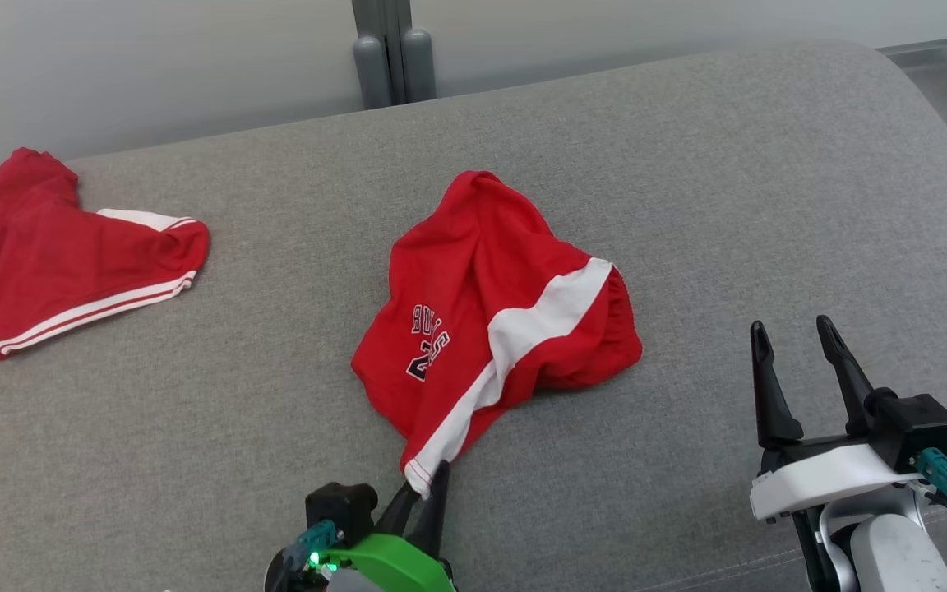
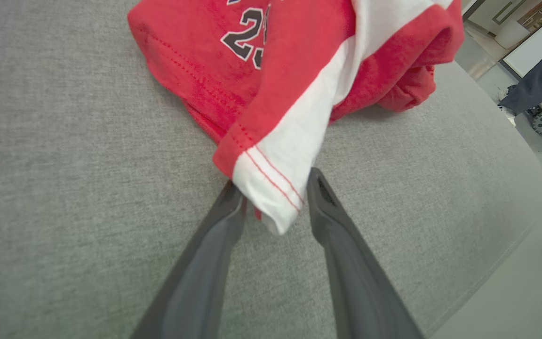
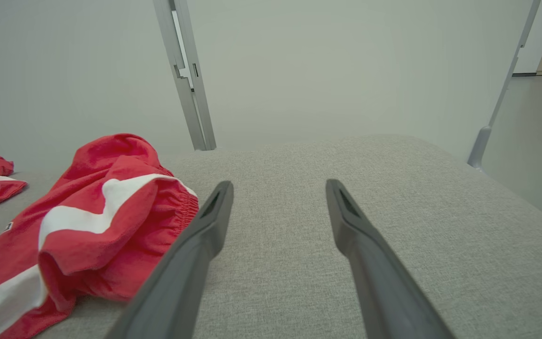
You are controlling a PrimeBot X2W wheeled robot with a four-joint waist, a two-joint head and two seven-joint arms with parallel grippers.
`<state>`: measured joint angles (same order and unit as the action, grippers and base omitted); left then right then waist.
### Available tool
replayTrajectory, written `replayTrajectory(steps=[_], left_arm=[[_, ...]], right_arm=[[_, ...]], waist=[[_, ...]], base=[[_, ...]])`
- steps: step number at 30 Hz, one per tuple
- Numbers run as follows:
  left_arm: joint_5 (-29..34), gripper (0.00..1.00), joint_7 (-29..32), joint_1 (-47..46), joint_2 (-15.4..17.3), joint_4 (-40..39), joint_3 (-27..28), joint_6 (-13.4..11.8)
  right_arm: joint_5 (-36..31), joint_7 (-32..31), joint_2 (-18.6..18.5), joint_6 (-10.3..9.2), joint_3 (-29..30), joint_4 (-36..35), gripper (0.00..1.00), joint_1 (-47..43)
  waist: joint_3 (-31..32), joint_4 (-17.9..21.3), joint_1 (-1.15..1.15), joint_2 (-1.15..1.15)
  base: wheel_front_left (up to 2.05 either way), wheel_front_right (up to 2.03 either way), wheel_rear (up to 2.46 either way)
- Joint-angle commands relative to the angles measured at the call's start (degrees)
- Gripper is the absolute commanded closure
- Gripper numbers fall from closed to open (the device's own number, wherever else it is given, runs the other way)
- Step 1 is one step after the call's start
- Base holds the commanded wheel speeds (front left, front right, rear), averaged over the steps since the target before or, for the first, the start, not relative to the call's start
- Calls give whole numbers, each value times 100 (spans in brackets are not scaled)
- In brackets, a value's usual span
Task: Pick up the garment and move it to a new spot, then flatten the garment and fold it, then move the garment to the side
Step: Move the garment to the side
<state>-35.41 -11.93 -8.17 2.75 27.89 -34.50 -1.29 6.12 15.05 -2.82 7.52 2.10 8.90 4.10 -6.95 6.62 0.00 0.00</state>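
The garment (image 1: 490, 329) is a bright red cloth with a broad white band and "BULLS" lettering, lying crumpled in the middle of the grey cushion. My left gripper (image 1: 432, 481) is at its near corner. In the left wrist view the white stitched hem of the garment (image 2: 299, 70) sits between the two fingertips of the left gripper (image 2: 273, 181), which are partly closed and touch it on both sides. My right gripper (image 1: 792, 325) hovers open to the right of the garment, holding nothing. In the right wrist view the right gripper (image 3: 278, 183) points over bare cushion, with the garment (image 3: 87, 226) at its left.
A darker red cloth with white trim (image 1: 54, 255) lies at the far left of the grey upholstered surface (image 1: 687, 205). Behind it stand a pale wall and a grey post (image 1: 395, 57). The cushion's rounded edge drops away on the right, and floor shows beyond it.
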Motion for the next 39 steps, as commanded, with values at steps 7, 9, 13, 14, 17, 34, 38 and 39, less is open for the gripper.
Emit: replayTrajectory(steps=[7,9,13,14,17,34,38,39], left_arm=[[98,100,-294,-468,238,-45,454,-268],[134,100,-311,-503,358,-147,657,-339],[146,100,-326,-491,634,-339,1050,-413],[155,100,-328,-479,708,-363,1130,-429],[137,100,-326,-434,819,-345,1257,-421],[309,0,-328,-497,580,324,1598,-219],[608,0,-330,-272,480,-19,1843,-169],[657,0,-329,-225,453,-101,1895,-166]], right_arm=[[36,20,-12,-6,102,-21,0,56],[45,20,-12,-6,118,-24,0,35],[65,19,-12,-6,119,-16,0,30],[71,20,-12,-6,114,-8,0,35],[74,20,-12,-6,102,8,0,46],[31,20,-12,-6,128,75,0,82],[10,20,-12,-6,136,93,0,39],[-5,20,-12,-6,137,95,0,29]], waist=[[-41,-27,0,0],[-38,-67,0,0],[-39,-135,0,0],[-41,-150,0,0],[-46,-178,0,0],[-45,-240,0,0],[65,-316,0,0],[99,-336,0,0]], base=[[0,0,0],[0,0,0],[0,0,0],[0,0,0],[0,0,0],[0,0,0],[0,0,0],[0,0,0]])
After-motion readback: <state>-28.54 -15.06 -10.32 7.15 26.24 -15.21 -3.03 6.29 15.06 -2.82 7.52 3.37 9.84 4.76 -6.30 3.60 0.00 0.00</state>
